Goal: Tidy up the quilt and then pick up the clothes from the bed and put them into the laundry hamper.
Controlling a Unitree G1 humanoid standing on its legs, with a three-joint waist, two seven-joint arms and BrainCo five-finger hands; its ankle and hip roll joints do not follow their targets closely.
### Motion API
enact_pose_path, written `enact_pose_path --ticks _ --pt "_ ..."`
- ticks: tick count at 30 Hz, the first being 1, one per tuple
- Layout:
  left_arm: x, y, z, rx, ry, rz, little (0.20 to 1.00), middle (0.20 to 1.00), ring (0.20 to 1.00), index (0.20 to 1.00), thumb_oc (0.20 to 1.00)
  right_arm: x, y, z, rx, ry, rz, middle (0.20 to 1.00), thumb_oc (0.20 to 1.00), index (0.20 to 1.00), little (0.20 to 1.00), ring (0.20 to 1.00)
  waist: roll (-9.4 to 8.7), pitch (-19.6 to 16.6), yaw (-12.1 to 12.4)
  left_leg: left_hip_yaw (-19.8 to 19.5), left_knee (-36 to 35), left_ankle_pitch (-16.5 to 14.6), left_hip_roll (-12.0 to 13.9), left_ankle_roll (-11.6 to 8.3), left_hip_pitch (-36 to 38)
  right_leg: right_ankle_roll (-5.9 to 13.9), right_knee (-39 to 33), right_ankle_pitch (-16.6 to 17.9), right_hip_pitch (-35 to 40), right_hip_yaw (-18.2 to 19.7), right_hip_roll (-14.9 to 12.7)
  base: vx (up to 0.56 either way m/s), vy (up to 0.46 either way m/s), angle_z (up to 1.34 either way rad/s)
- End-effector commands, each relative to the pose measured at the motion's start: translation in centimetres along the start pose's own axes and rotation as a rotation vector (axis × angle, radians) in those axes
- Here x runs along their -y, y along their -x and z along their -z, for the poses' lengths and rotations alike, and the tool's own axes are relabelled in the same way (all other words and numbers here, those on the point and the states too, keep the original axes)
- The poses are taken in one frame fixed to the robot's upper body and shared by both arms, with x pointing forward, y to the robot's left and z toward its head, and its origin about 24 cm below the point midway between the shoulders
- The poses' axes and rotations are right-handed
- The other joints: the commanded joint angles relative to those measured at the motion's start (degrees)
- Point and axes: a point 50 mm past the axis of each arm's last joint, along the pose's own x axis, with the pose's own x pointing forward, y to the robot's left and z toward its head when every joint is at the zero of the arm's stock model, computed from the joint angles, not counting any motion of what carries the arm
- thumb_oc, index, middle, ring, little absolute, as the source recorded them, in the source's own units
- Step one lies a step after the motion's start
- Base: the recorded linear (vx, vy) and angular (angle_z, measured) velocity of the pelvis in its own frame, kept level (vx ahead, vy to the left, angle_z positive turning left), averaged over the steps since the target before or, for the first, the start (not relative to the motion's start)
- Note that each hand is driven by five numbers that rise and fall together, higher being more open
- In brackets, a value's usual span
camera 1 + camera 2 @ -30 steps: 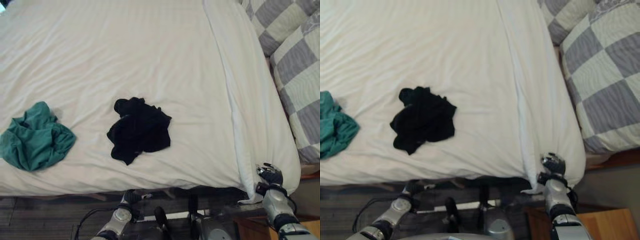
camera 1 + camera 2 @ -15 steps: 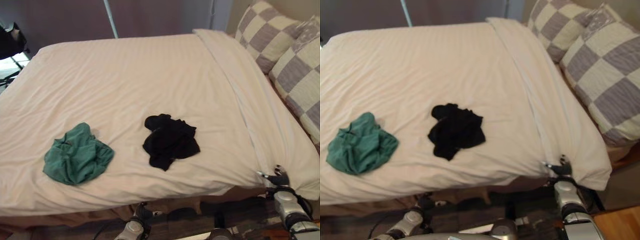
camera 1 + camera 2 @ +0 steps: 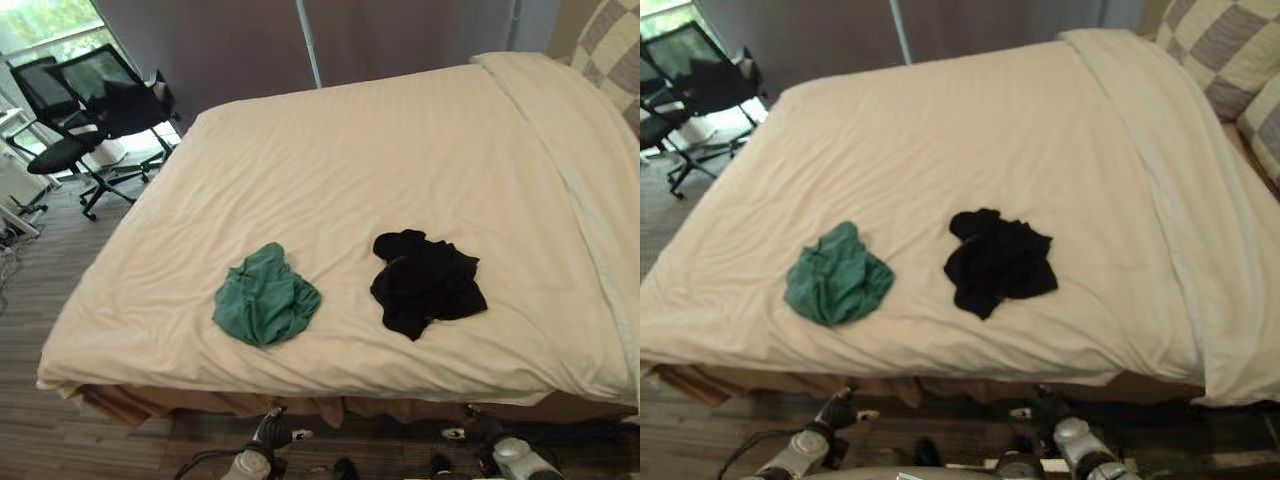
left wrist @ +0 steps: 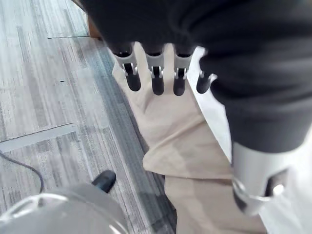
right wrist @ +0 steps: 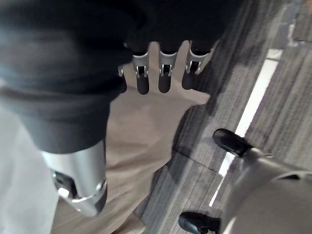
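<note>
The white quilt [image 3: 400, 170] lies spread flat over the bed. On its near part lie a crumpled green garment [image 3: 265, 308] and, to its right, a crumpled black garment [image 3: 425, 283], a short gap apart. Both hands hang low in front of the bed, below the mattress edge. My left hand [image 4: 156, 73] is open, its fingers straight over the beige bed skirt [image 4: 180, 146] and the floor. My right hand [image 5: 163, 73] is open too, fingers straight above the same beige skirt [image 5: 141, 136]. Neither hand touches the clothes.
Checked grey-and-cream pillows [image 3: 1230, 45] lie at the bed's right end. Black office chairs [image 3: 85, 110] stand on the striped floor [image 3: 40, 300] past the bed's far left corner. A dark curtain [image 3: 250, 40] hangs behind the bed.
The whole view has swung left, so the camera has moved. My right hand has dropped from the quilt's near right corner to below the bed edge. The clothes lie as before.
</note>
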Motion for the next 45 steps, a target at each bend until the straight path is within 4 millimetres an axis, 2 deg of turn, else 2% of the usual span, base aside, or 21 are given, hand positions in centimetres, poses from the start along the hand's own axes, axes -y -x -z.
enact_pose_path --ticks 1,3,7,8,10,12,16,19,21,23,25,26,28,29,30,32,34,35,38,41,45 --pt "-0.2 -0.9 -4.4 0.173 -0.098 0.015 1.0 1.0 1.0 1.0 1.0 -0.5 -0.6 -3.1 0.091 -0.007 -0.025 1.0 1.0 1.0 1.0 1.0 -4.77 1.8 0.96 -6.58 -2.75 -1.72 3.22 0.35 4.69 4.45 -0.55 1.84 -2.51 5.02 -1.73 0.06 0.619 -0.59" --pt "0.2 -1.2 -5.9 0.2 -0.085 0.018 1.0 1.0 1.0 1.0 1.0 -1.0 -0.7 -4.7 0.139 0.086 -0.067 1.0 1.0 1.0 1.0 1.0 -4.97 1.24 1.22 -9.68 -4.3 -3.39 4.65 -0.05 7.31 6.06 -0.55 2.67 -3.51 7.59 -3.81 0.03 0.578 -0.98" --pt "0.6 -2.0 -9.2 0.211 -0.116 0.05 1.0 1.0 1.0 1.0 1.0 -2.0 -0.8 -6.0 0.167 0.11 -0.115 1.0 1.0 1.0 1.0 1.0 -4.56 1.54 -0.36 -7.82 -7.24 -4.05 3.59 0.78 9.24 9.58 0.61 5.24 -5.02 6.7 -7.94 -0.01 0.464 -0.94" --pt "0.6 -2.1 -9.4 0.205 -0.116 0.046 1.0 1.0 1.0 1.0 1.0 -2.3 -0.8 -5.9 0.162 0.097 -0.123 1.0 1.0 1.0 1.0 1.0 -4.8 1.72 -0.19 -7.16 -7.1 -4.4 3.04 0.92 9.68 9.99 0.68 6.47 -5.36 5.32 -8.77 0.01 0.415 0.13" --pt "0.3 -2.1 -9.2 0.172 -0.102 0.009 1.0 1.0 1.0 1.0 1.0 -3.9 -0.7 -7.2 0.189 0.117 -0.181 1.0 1.0 1.0 1.0 1.0 -5.58 2.55 1.47 -1.99 -6.78 -5.86 1.35 0.99 12.31 11.07 2.69 10.3 -7.33 -3.76 -11.32 -0.05 0.413 -0.45" --pt "-0.1 -2.1 -8.2 0.114 -0.064 -0.022 1.0 1.0 1.0 1.0 1.0 -4.7 -0.7 -7.7 0.174 0.11 -0.188 1.0 1.0 1.0 1.0 1.0 -5.4 2.91 1.52 -0.41 -7.21 -6.4 0.02 2.83 12.75 9.64 5.95 6.95 -8.16 -3.51 -7.51 -0.04 0.344 -1.62" --pt "-0.3 -1.9 -5.4 -0.022 0.046 -0.093 1.0 1.0 1.0 1.0 1.0 -2.9 -0.7 -4.4 0.044 -0.079 -0.026 1.0 1.0 1.0 1.0 1.0 -5.16 2.65 -0.76 -5.31 -8.47 -6.65 -2.82 5.23 10.19 5.36 6.62 0.6 -7.18 4.22 0.62 -0.02 0.181 0.22" --pt "-2.3 -0.3 0.9 -0.243 0.311 -0.262 1.0 1.0 1.0 1.0 1.0 0.7 0.1 1.4 -0.169 -0.294 0.221 1.0 1.0 1.0 1.0 1.0 -5.8 1.51 -0.47 -7.88 -8.47 -6.95 -5.1 5.65 8.99 4.88 1.59 1.66 -4.01 6.07 1.37 0.05 0.038 1.08" --pt "-4.7 2.6 6.7 -0.372 0.464 -0.431 1.0 1.0 1.0 1.0 1.0 4.6 1.7 5.7 -0.28 -0.458 0.426 1.0 1.0 1.0 1.0 1.0 -6.18 0.93 1.01 -8.37 -8.47 -6.83 -5.13 5.29 9.12 5.27 0.09 2.14 -2.53 4.48 0.85 0.1 -0.039 0.45" --pt "-6.2 4.5 9.4 -0.422 0.52 -0.529 1.0 1.0 1.0 1.0 1.0 6.7 2.9 7.9 -0.317 -0.561 0.546 1.0 1.0 1.0 1.0 1.0 -6.28 0.93 1.52 -8.95 -8.47 -7.05 -5.2 5.11 9.45 5.24 -0.55 1.89 -1.6 4.4 1.09 0.06 -0.019 0.08" --pt "-8.8 7.1 12.0 -0.428 0.553 -0.66 1.0 1.0 1.0 1.0 1.0 10.7 5.0 10.5 -0.322 -0.655 0.692 1.0 1.0 1.0 1.0 1.0 -6.15 0.44 1.95 -9.78 -8.47 -6.89 -5.34 4.82 9.27 5.29 -0.55 1.39 -1.4 4.14 1.19 0.06 0.05 0.11" --pt "-11.5 8.8 12.7 -0.366 0.555 -0.712 1.0 1.0 1.0 1.0 1.0 14.3 6.8 11.4 -0.273 -0.655 0.779 1.0 1.0 1.0 1.0 1.0 -5.76 0.33 2.13 -9.88 -8.47 -7.03 -5.42 4.51 9.61 5.49 -0.55 0.87 -0.7 3.43 1.06 0.05 0.081 0.14" --pt "-14.5 10.2 12.3 -0.273 0.522 -0.791 1.0 1.0 1.0 1.0 1.0 17.1 8.1 11.2 -0.205 -0.642 0.863 1.0 1.0 1.0 1.0 1.0 -5.53 -0.08 2.24 -9.84 -8.47 -6.91 -5.52 4.35 9.43 5.56 -0.55 0.7 -0.66 2.97 0.93 0.03 0.057 0.18" --pt "-16.7 11.2 11.7 -0.211 0.49 -0.838 1.0 1.0 1.0 1.0 1.0 18.8 8.9 10.8 -0.154 -0.621 0.918 1.0 1.0 1.0 1.0 1.0 -5.37 -0.26 2.24 -9.78 -8.47 -6.94 -5.64 4.28 9.43 5.7 -0.55 0.56 -0.51 2.77 0.86 -0.01 0.064 0.12" --pt "-22.7 13.8 7.9 0.023 0.352 -0.983 1.0 1.0 1.0 1.0 1.0 23.0 10.9 8.8 -0.001 -0.546 1.053 1.0 1.0 1.0 1.0 1.0 -5.18 -0.63 1.95 -9.41 -8.47 -7.1 -5.95 4.29 9.4 5.96 -0.55 0.46 -0.48 2.54 0.68 -0.02 0.063 0.04" --pt "-26.3 15.4 3.3 0.195 0.156 -1.07 1.0 1.0 1.0 1.0 1.0 25.4 11.8 5.6 0.124 -0.428 1.127 1.0 1.0 1.0 1.0 1.0 -5.12 -0.59 1.38 -8.86 -8.47 -7.35 -6.18 4.39 9.79 6.16 -0.55 0.47 -0.29 2.73 0.64 -0.02 0.041 0.05" --pt "-27.8 16.0 -1.8 0.378 -0.014 -1.091 1.0 1.0 1.0 1.0 1.0 26.8 12.4 2.3 0.239 -0.322 1.152 1.0 1.0 1.0 1.0 1.0 -5.2 -0.54 0.91 -8.41 -8.47 -7.43 -6.24 4.47 9.83 6.13 -0.55 0.65 -0.46 3.01 0.66 -0.01 0.009 -0.04" --pt "-28.1 16.6 -5.4 0.494 -0.142 -1.099 1.0 1.0 1.0 1.0 1.0 27.4 13.0 0.0 0.321 -0.239 1.15 1.0 1.0 1.0 1.0 1.0 -5.14 -0.5 0.68 -8.32 -8.47 -7.46 -6.32 4.52 9.81 6.09 -0.55 0.69 -0.55 3.43 0.73 -0.01 0.019 -0.08" --pt "-27.9 18.5 -12.3 0.676 -0.314 -1.026 1.0 1.0 1.0 1.0 1.0 27.6 14.0 -5.5 0.462 0.003 1.1 1.0 1.0 1.0 1.0 1.0 -5.03 -0.87 0.34 -8.19 -8.47 -7.4 -6.56 4.65 9.57 5.9 -0.55 0.77 -0.83 3.85 0.83 0.02 0.001 -0.03" --pt "-25.4 16.9 -16.8 0.759 -0.373 -0.856 1.0 1.0 1.0 1.0 1.0 26.0 13.3 -10.6 0.563 0.227 1.016 1.0 1.0 1.0 1.0 1.0 -5.28 -1.21 0.3 -8.18 -8.47 -7.56 -6.77 4.9 9.81 5.69 -0.55 0.67 -0.66 4.15 1.03 0.09 -0.042 -0.1" --pt "-22.7 13.8 -19.8 0.724 -0.495 -0.709 1.0 1.0 1.0 1.0 1.0 23.9 12.4 -15.3 0.661 0.337 0.919 1.0 1.0 1.0 1.0 1.0 -5.4 -0.64 0.14 -7.81 -8.47 -7.71 -7.02 5.25 9.56 5.69 -0.55 0.87 -1.19 4.91 1.17 0.09 -0.064 0.0"
